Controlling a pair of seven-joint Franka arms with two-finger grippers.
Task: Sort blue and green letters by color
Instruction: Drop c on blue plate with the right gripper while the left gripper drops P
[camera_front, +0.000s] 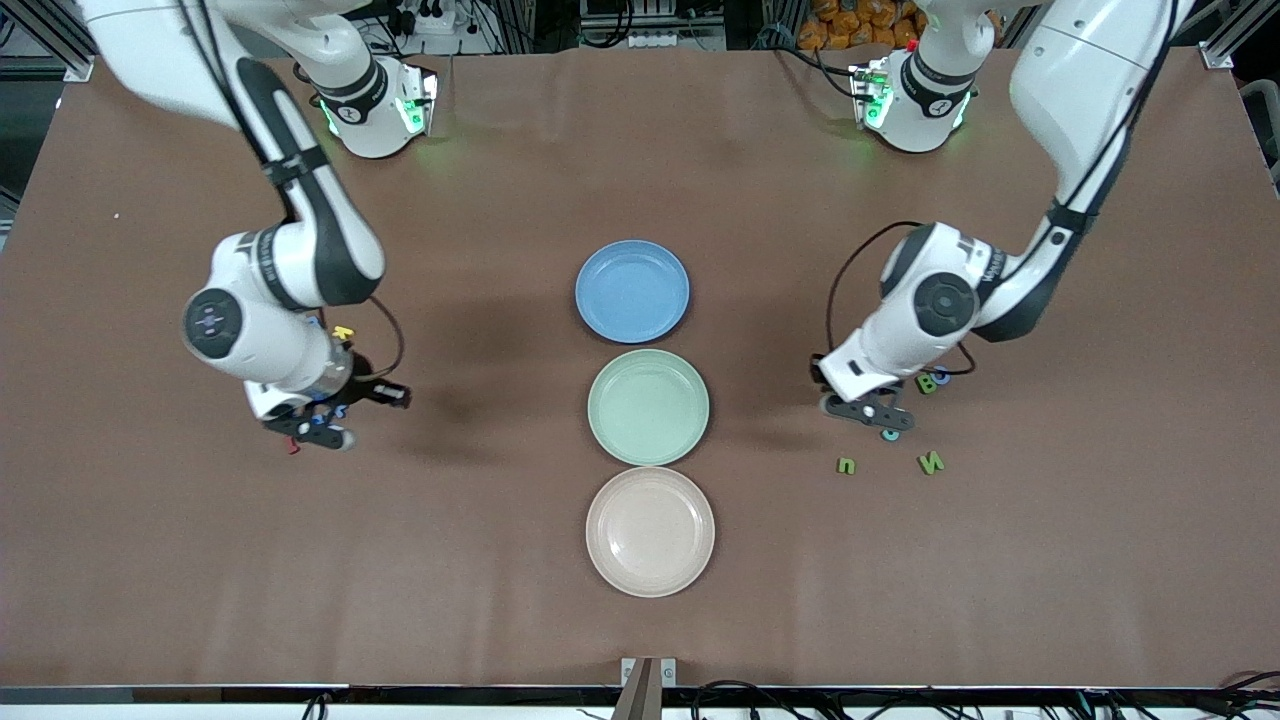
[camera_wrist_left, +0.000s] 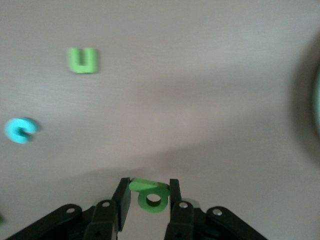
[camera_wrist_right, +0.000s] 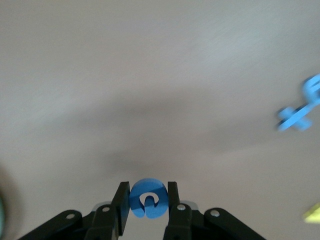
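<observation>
Nearest the front camera sits a round pale pink plate (camera_front: 650, 532). Just past it comes a round pale green plate (camera_front: 648, 406), and farthest along the same line a round blue plate (camera_front: 632, 291); all three lie mid-table on the brown table cover (camera_front: 640, 620).

Toward the left arm's end of the table, two small olive-green letters lie nearest the camera: a chunky "n" shape (camera_front: 846, 465) and a green "N" (camera_front: 931, 462) beside it, a little apart. A small cyan "c"-shaped letter (camera_front: 890, 434) lies slightly farther back, right under the left arm's hand. Farther still, a green "B" (camera_front: 928, 382) rests beside a blue ring-shaped letter (camera_front: 941, 375) that the arm partly hides.

The left gripper (camera_wrist_left: 149, 196) hangs over that cluster, its fingers clamped on a bright green letter with a round hole (camera_wrist_left: 151, 196).

At the right arm's end, the right gripper (camera_wrist_right: 145, 198) hangs over the bare cover, its fingers clamped on a round medium-blue letter (camera_wrist_right: 147, 199). A small red piece (camera_front: 293, 447) lies close by it, and farther back a small yellow letter (camera_front: 343, 332) shows beside the arm.
</observation>
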